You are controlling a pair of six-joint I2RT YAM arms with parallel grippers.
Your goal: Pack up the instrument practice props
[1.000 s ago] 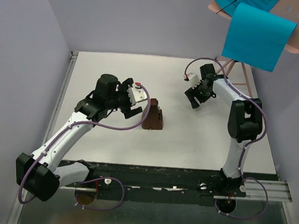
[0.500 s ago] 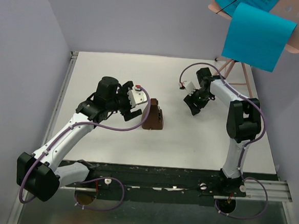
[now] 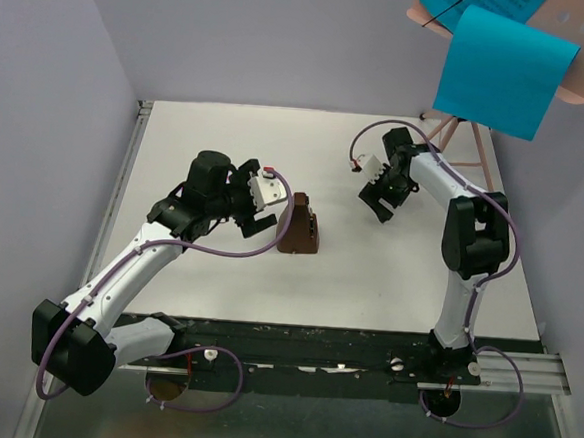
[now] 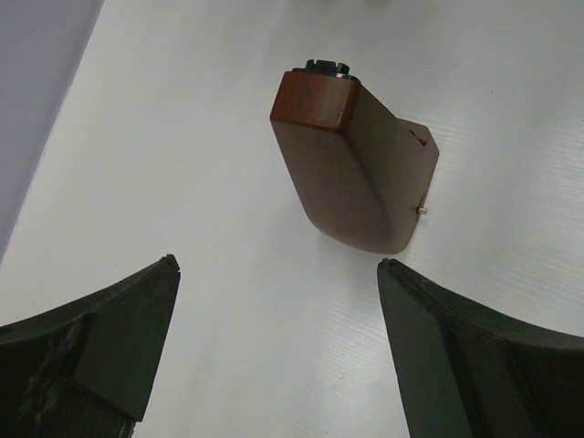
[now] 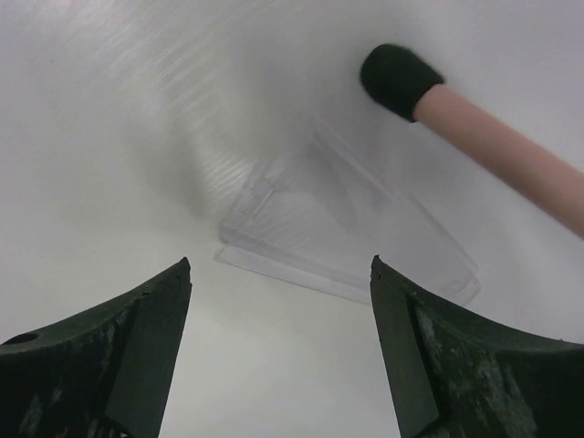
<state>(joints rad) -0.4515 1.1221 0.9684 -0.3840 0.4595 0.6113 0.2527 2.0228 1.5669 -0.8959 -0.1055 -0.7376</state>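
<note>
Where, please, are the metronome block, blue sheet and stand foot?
metronome block [image 4: 356, 182], left wrist view, broad dark face
blue sheet [image 3: 505, 74], top view, top right
stand foot [image 5: 399, 80], right wrist view, black tip

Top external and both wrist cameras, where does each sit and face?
Top external: high above the near edge, looking down on the table; left hand, right hand show.
Left wrist: facing the metronome block past its open fingers.
Right wrist: facing the stand leg and clear plastic piece past its fingers.
Shared: top and left wrist both show the metronome block.
</note>
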